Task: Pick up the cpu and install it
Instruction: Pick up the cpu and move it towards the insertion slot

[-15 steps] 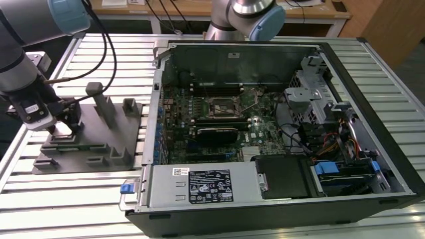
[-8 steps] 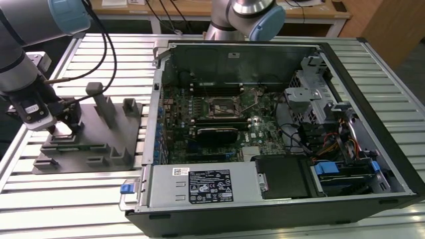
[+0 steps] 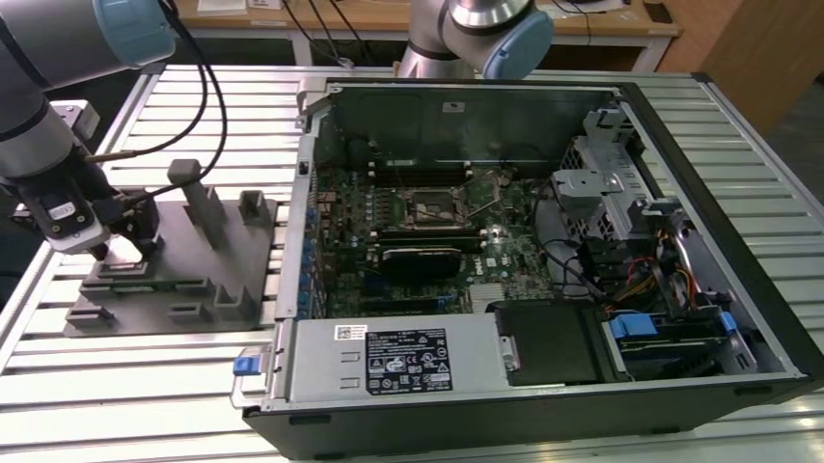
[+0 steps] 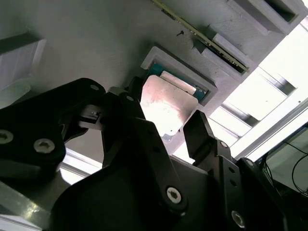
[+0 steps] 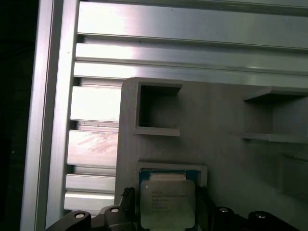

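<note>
While the arm (image 3: 39,125) reaches steeply down at the exterior view's left, its wrist points almost straight at the grey tray (image 3: 193,289), and the gripper (image 3: 123,253) hangs low over the tray's far-left part, to the left of the upright posts. Both wrist views look down past the black fingers (image 4: 130,125) onto the cpu (image 5: 167,204). It lies flat in its shallow square pocket, silver top up, a blue-green edge showing at one side. Fingers are spread, one on each flank of the chip, very close to its edges, with a thin dark gap on either side in the first wrist view. The open computer case (image 3: 721,116) sits well apart on the slatted table (image 3: 129,386), and its motherboard socket (image 3: 431,203) is unoccupied.
</note>
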Available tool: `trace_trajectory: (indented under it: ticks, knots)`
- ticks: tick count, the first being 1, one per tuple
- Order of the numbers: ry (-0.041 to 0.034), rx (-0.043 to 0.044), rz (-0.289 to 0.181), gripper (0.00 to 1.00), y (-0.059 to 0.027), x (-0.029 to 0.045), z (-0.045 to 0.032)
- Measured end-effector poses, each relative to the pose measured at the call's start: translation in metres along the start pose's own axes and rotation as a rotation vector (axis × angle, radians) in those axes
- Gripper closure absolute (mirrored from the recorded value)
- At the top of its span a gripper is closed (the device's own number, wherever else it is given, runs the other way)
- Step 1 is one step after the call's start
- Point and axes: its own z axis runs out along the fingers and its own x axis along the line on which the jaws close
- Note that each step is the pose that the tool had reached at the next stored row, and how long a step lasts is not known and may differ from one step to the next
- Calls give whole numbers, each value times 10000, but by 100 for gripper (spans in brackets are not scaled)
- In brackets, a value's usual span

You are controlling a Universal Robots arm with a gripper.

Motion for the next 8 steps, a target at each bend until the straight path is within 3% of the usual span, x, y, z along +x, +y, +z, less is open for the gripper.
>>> trace_trajectory:
  ticks: [8]
  knots:
    - [-3,1,0,39,2,-1,-45]
